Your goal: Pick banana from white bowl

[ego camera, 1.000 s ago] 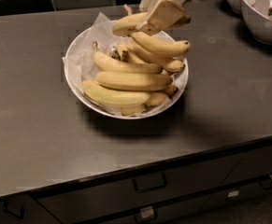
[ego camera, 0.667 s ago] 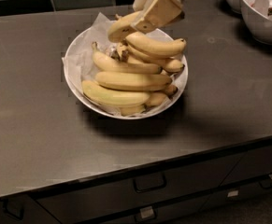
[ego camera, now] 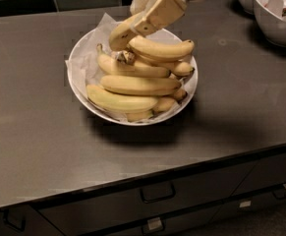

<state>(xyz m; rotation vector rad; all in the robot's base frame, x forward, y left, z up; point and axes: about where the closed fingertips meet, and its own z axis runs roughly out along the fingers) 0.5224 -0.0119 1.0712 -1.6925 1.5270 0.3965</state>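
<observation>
On a grey counter (ego camera: 34, 146), the white bowl (ego camera: 73, 85) holds a pile of bananas (ego camera: 137, 85). Above its back rim the banana (ego camera: 117, 37) slants from lower left to upper right, its upper end pinched by the gripper (ego camera: 143, 23).

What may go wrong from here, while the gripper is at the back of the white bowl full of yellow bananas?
1. The cream-coloured gripper seems to meet the curved yellow banana near one end. Lifted from there, the banana may tilt and slip out.
2. That banana leans on the other yellow bananas. Pulling it may roll one over the rim of the wide, shallow white bowl.
3. The crumpled white paper lining may be dragged along.
</observation>
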